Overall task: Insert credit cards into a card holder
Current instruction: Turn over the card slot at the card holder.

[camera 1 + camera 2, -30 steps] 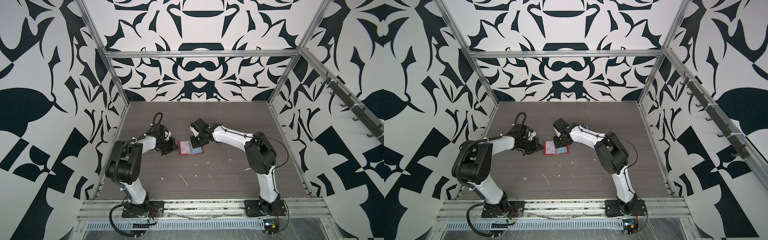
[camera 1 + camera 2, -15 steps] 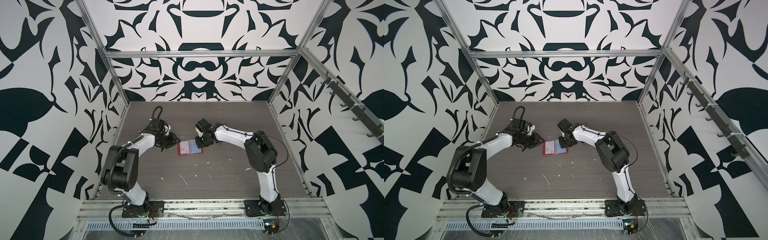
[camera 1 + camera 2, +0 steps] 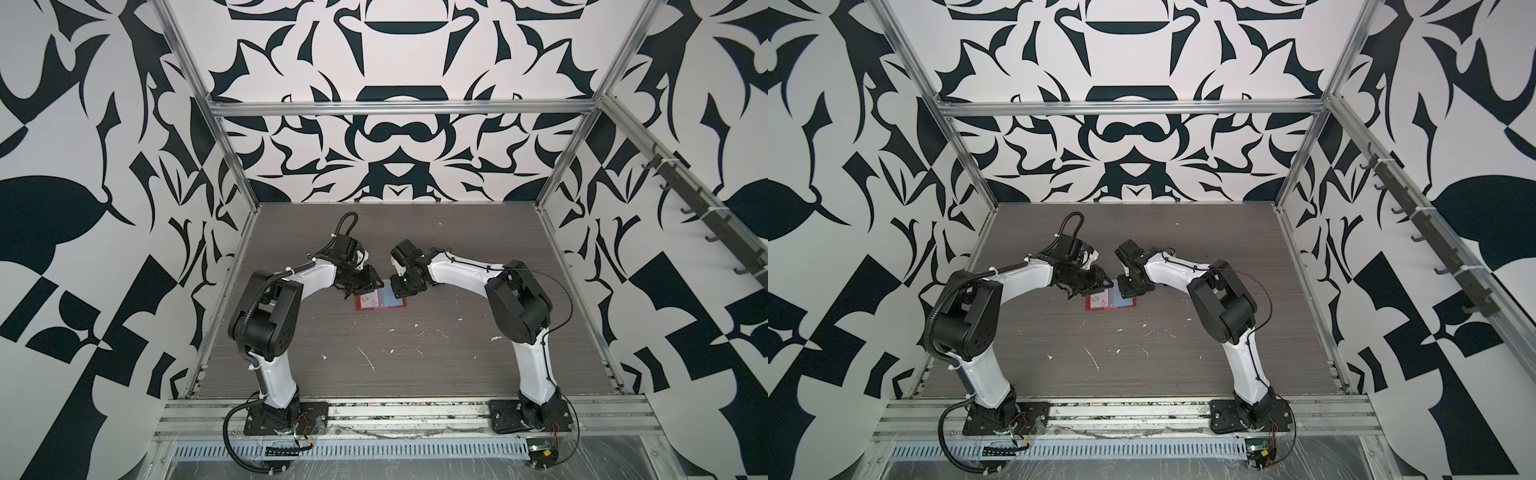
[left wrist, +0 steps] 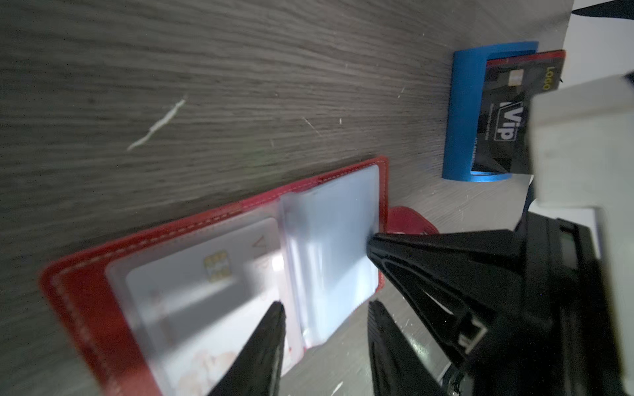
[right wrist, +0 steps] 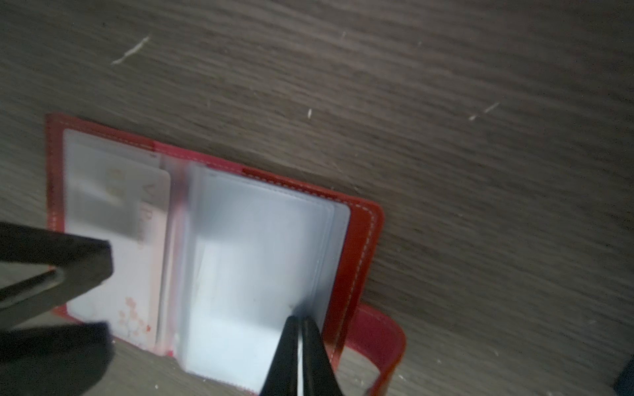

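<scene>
The red card holder (image 3: 400,306) (image 3: 1130,306) lies open on the table in both top views. Its left sleeve holds a pale credit card (image 4: 192,291) (image 5: 116,240) with a gold chip and pink flowers. My left gripper (image 4: 326,308) (image 3: 372,284) hangs open just over the holder's spine, with nothing between its fingers. My right gripper (image 5: 300,320) (image 3: 405,286) is shut, its tips down on the clear sleeves (image 5: 260,247) of the right page near the snap tab (image 5: 380,339). Whether it pinches a sheet is unclear.
A small blue stand (image 4: 459,113) sits beyond the holder's right page with a black VIP card (image 4: 504,113) leaning in it and a red edge behind that. Pale scuffs mark the grey table (image 3: 374,361). Frame posts and patterned walls close it in.
My left gripper has opened and shifted right, from the holder's left edge to over its spine. The right gripper stays shut on the right page, moved only slightly.
</scene>
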Action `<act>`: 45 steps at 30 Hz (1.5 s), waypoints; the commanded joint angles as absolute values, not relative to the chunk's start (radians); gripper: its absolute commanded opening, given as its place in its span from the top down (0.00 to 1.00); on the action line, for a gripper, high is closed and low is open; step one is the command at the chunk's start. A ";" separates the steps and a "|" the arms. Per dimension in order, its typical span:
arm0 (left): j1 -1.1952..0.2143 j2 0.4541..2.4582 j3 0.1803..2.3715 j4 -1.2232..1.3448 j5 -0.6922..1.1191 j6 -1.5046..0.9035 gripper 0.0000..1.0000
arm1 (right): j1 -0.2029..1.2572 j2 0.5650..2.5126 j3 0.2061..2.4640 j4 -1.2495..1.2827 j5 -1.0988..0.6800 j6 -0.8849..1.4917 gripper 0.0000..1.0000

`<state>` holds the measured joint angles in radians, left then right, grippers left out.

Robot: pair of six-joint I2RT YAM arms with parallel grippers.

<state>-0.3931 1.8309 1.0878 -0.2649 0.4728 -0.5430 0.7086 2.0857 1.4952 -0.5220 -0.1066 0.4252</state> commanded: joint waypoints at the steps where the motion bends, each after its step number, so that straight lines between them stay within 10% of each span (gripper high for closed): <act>1: -0.403 1.872 1.128 -0.242 0.516 -0.561 0.57 | 0.713 2.083 1.459 -0.528 -0.093 0.443 0.92; 45: -0.427 1.897 1.115 -0.187 0.525 -0.594 1.00 | 0.686 1.951 1.346 -0.394 -0.106 0.512 0.89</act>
